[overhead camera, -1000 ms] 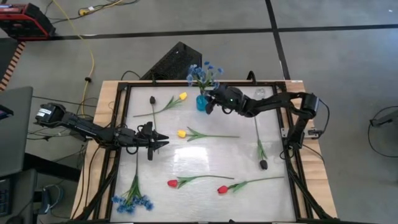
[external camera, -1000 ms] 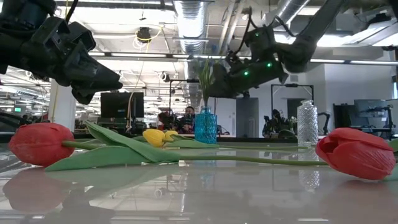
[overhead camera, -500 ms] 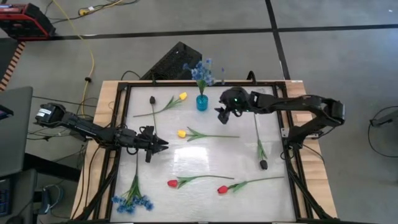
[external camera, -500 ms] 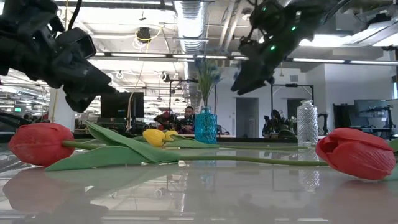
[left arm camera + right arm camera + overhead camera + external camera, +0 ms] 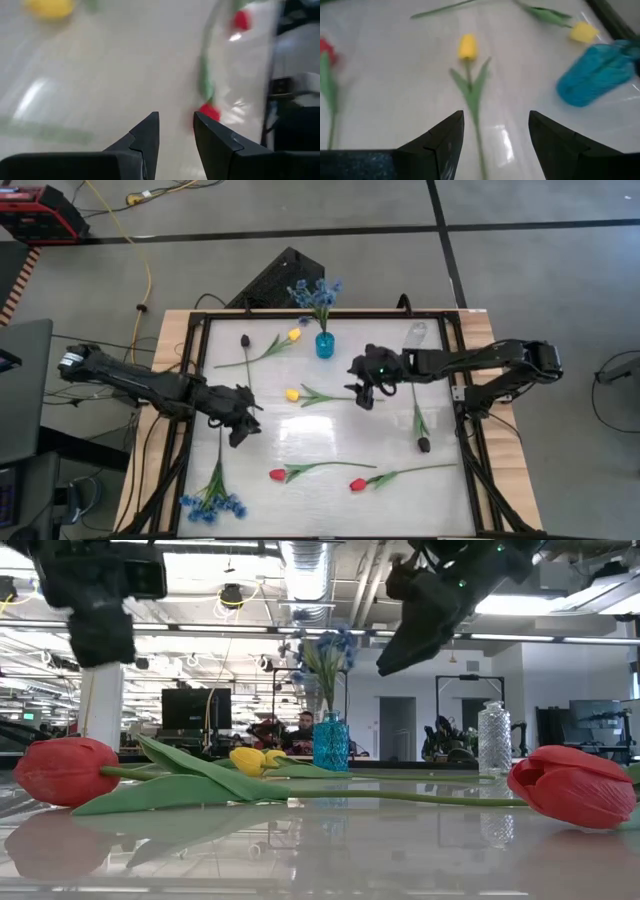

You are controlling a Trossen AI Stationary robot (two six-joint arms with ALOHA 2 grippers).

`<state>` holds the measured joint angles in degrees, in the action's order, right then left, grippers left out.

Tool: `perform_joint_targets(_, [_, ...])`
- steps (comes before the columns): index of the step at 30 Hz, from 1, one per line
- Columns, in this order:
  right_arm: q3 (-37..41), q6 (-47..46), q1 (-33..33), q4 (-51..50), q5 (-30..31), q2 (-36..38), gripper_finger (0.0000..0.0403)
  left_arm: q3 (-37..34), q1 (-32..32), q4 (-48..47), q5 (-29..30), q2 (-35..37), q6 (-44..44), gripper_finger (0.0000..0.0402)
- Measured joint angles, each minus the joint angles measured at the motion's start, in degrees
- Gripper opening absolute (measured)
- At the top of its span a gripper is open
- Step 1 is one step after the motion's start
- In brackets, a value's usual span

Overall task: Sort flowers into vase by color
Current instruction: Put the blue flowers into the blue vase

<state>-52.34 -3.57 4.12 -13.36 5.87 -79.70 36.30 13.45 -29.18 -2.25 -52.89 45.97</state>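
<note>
High view: yellow tulip (image 5: 292,394) blossom leftward

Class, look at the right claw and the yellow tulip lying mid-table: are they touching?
Apart. In the right wrist view, the open right claw hovers empty, with bare table showing between its fingers and the yellow tulip beyond.

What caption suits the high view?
Right gripper hovers over a yellow tulip's stem; blue spray stands in blue vase.

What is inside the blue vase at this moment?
The blue vase holds one blue flower spray, standing upright. The stem's lower end inside the vase cannot be made out. No other flower is in it.
</note>
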Motion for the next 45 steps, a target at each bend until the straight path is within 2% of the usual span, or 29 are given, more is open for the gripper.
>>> perform_joint_targets(3, [0.0, 0.1, -2.1, 0.4, 0.0, -0.7, 0.0249, 5.9, 1.6, -11.4, -0.2, -1.9, 8.5, 0.0109])
perform_joint_targets(6, [0.0, 1.0, -3.6, 1.7, 0.0, -1.4, 0.0249, 7.7, 3.2, -16.2, -3.3, -4.2, 17.4, 0.0109])
perform_joint_targets(15, [0.1, 5.6, -5.0, 3.5, 0.1, -2.1, 0.0249, 6.3, 10.7, -16.9, -12.5, -14.5, 37.9, 0.0109])
perform_joint_targets(20, [0.1, 6.7, -5.0, 4.0, 0.1, -2.1, 0.0249, 6.3, 13.8, -16.5, -16.0, -20.1, 42.7, 0.0109])
perform_joint_targets(32, [0.1, 6.7, -5.6, 4.0, 0.1, -2.1, 0.0249, 6.3, 20.7, -16.8, -15.6, -29.4, 55.5, 0.0109])
perform_joint_targets(39, [0.1, 6.7, -5.6, 5.5, 0.1, -2.1, 0.0249, 6.3, 22.6, -14.9, -11.9, -32.2, 56.7, 0.0109])
perform_joint_targets(45, [0.1, 6.6, -5.7, 5.8, 0.0, -2.1, 0.0249, 6.4, 22.6, -14.1, -13.4, -35.4, 54.7, 0.0109])
